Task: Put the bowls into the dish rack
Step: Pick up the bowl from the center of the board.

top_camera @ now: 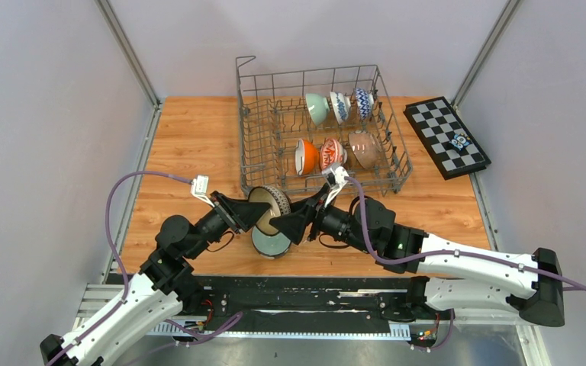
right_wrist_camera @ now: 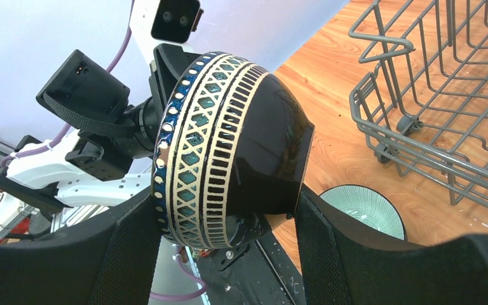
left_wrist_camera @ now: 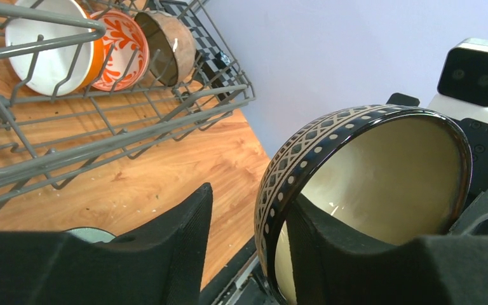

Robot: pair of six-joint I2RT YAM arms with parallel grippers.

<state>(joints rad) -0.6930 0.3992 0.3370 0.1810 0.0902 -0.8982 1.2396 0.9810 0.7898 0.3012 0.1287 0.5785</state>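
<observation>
The black-rimmed beige ceramic bowl with a cream lattice band hangs in the air on its side, above the near middle of the wooden counter and just short of the near wall of the grey wire dish rack. Its mouth faces the left arm and its foot faces the right.

The right end effector is grasping it. One finger lies against the rim side and the other against the foot side, so the grip seems to run along the bowl's axis. The left end effector stands released: one finger reaches inside the bowl, while the other is off the outer wall with counter showing in the gap.

A pale green ribbed bowl sits on the counter directly below, by the near edge. The rack already carries six bowls in two rows.

From the right end effector the rack lies straight toward the far edge. The near row's open tines, left of the orange bowl, look the closest slot.
</observation>
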